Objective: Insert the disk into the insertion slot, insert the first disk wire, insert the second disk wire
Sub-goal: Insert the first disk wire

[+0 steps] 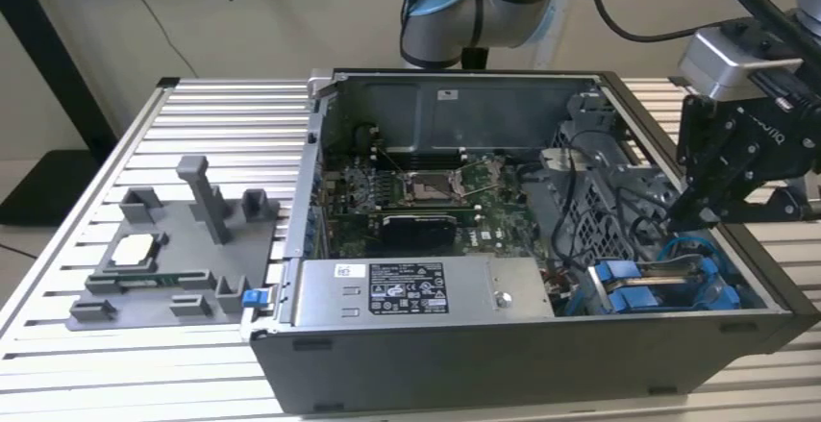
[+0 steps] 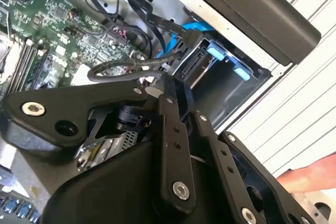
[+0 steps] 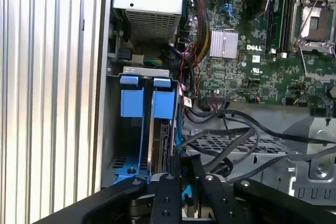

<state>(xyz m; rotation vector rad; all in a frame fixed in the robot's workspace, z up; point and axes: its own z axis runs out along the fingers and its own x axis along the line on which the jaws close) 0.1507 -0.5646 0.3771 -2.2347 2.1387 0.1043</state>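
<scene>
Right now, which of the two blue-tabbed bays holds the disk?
The bay nearer the motherboard: the disk fills it in the first wrist view. The bay beside the case wall looks hollow.

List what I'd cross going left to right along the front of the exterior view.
grey parts fixture → grey power supply → insertion slot with its blue rails
</scene>
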